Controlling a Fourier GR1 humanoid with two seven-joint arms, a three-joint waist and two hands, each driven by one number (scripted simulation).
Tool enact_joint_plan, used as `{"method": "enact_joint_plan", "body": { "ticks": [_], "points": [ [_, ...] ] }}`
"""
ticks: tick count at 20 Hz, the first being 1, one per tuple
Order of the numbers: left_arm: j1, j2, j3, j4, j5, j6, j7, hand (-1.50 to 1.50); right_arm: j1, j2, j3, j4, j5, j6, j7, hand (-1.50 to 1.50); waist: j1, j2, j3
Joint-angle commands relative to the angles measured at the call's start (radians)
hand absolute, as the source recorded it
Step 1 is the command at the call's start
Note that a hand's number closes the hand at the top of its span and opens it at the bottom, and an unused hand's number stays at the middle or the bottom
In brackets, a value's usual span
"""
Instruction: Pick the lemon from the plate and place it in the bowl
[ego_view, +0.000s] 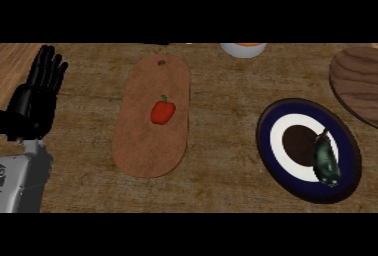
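Observation:
A round plate (267, 150) with a dark blue rim, a white ring and a brown centre lies at the right of the counter. On its right half rests a dark green, elongated vegetable (325, 161) with a thin stem pointing up. No lemon shows anywhere. A brown wooden bowl (359, 82) sits at the upper right, cut off by the view's edge. My left hand (33, 102) stands open at the far left, fingers up, far from the plate. My right hand does not show.
A long oval wooden cutting board (148, 150) lies left of centre with a red bell pepper (163, 111) on it. A white rounded vessel (242, 49) shows partly at the top edge. Bare wooden counter separates the board from the plate.

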Motion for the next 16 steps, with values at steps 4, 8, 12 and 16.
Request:
{"method": "enact_joint_plan", "body": {
  "ticks": [4,8,12,16],
  "points": [
    [-0.035,-0.01,-0.011,0.002,-0.001,0.008,0.022,0.0,-0.065,0.034,0.111,-0.012,0.023,0.231,-0.143,1.5,0.008,0.002,-0.001],
    [-0.012,-0.007,-0.011,0.015,-0.012,0.007,0.007,0.0,-0.096,0.099,0.175,-0.012,0.034,0.238,-0.126,1.5,0.0,-0.003,-0.003],
    [-0.033,0.033,0.025,0.011,0.009,-0.007,0.024,0.0,-0.09,0.149,0.226,0.009,0.047,0.204,-0.133,1.5,-0.015,-0.005,-0.002],
    [-0.013,0.038,0.045,0.033,0.024,-0.02,0.004,0.0,-0.102,0.203,0.268,0.031,0.071,0.112,-0.121,1.5,-0.024,-0.004,-0.002]
  ]
}}
